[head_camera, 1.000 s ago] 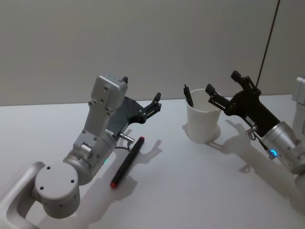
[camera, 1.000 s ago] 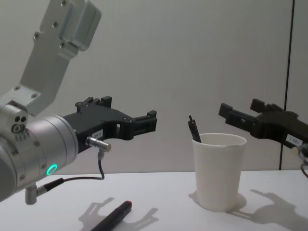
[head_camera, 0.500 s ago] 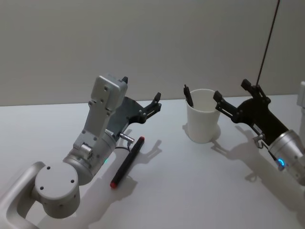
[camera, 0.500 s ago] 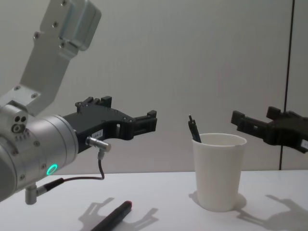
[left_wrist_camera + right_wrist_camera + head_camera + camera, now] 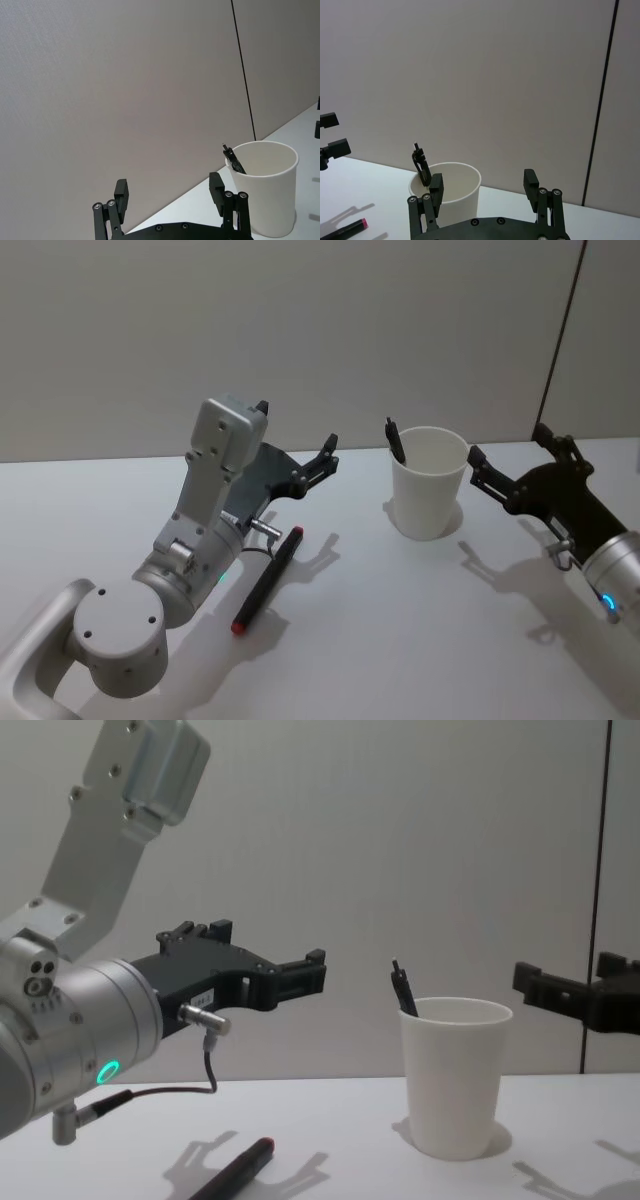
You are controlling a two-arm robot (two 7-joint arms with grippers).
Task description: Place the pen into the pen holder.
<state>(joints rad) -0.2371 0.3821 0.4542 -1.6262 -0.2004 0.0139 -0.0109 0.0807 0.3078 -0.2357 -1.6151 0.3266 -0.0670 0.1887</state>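
The pen holder [image 5: 428, 496] is a white paper cup standing upright at the table's back middle, with a black pen [image 5: 395, 441] leaning inside against its left rim. Another pen [image 5: 267, 578], black with a red end, lies flat on the table beneath my left arm. Above that pen, left of the cup, my left gripper [image 5: 330, 454] hangs open and holds nothing. To the cup's right, a short way clear of it, my right gripper [image 5: 510, 444] is open and empty. From the chest, the cup [image 5: 455, 1075] stands between the left gripper [image 5: 315, 970] and the right gripper [image 5: 565, 970].
A plain grey wall runs behind the white table [image 5: 400, 620], with a dark vertical seam [image 5: 560, 330] at the right. In the right wrist view the lying pen's red end [image 5: 350, 227] shows at the lower left, left of the cup [image 5: 462, 192].
My right gripper has drawn back to the right, away from the cup's rim, staying open. The left arm, the cup and both pens have not moved.
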